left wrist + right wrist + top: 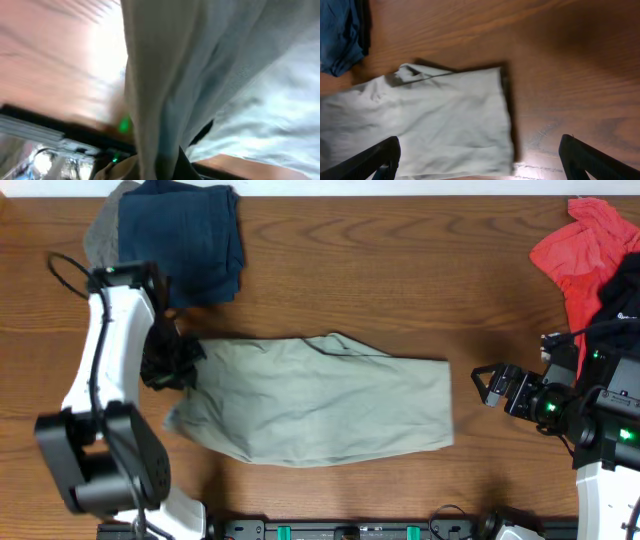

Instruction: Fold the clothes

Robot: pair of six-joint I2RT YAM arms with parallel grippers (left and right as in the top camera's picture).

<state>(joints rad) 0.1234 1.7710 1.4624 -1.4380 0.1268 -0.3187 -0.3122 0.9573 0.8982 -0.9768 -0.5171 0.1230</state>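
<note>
The pale khaki-grey shorts (320, 400) lie flat across the middle of the table, folded lengthwise. My left gripper (170, 365) is shut on their left end and lifts that cloth a little; in the left wrist view the fabric (200, 75) hangs close over the camera and hides the jaws. My right gripper (492, 387) is open and empty, hovering just right of the shorts' right edge. The right wrist view shows that edge (445, 120) between the spread fingers (480, 160).
A dark navy folded garment (185, 235) on a grey one lies at the back left. A red shirt (580, 255) with dark cloth lies at the back right. Bare wood table (400, 270) lies behind the shorts.
</note>
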